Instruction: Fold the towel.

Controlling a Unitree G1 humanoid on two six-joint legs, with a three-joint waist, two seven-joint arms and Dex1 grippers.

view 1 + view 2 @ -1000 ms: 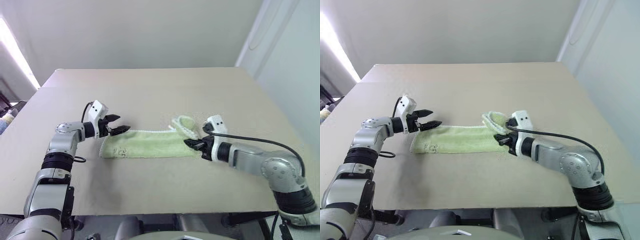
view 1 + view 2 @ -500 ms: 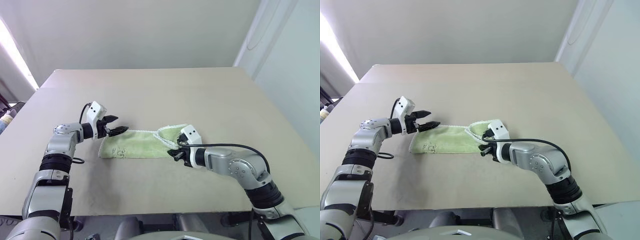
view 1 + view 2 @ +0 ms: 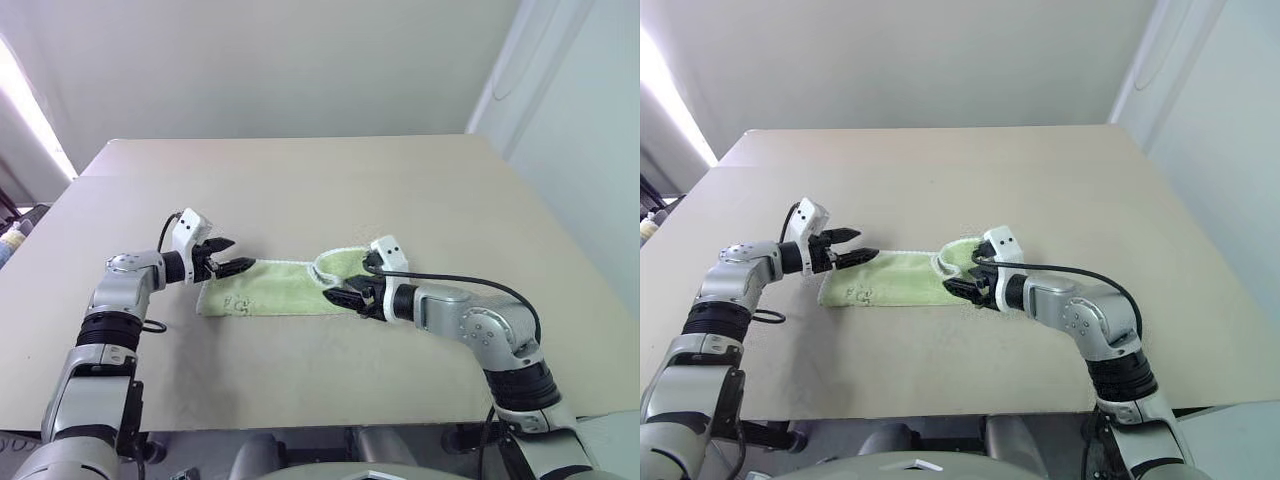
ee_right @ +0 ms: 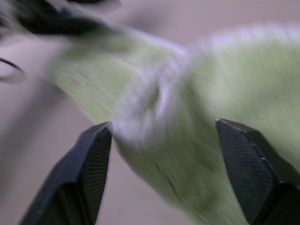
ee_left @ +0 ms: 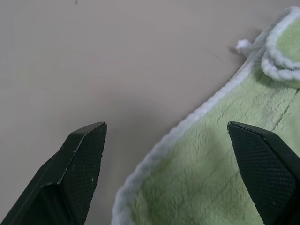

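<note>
1. towel (image 3: 275,288) lies flat on the table (image 3: 300,180), right end doubled back over itself; fold half made, judging by the raised flap.
2. right gripper (image 3: 348,297) fingers spread apart, holding nothing; flap sits just ahead of its tips, likely just dropped there.
3. left gripper (image 3: 228,257) fingers wide apart, empty; towel's white-edged corner lies between its fingers, probably to pin or pick it.
</note>
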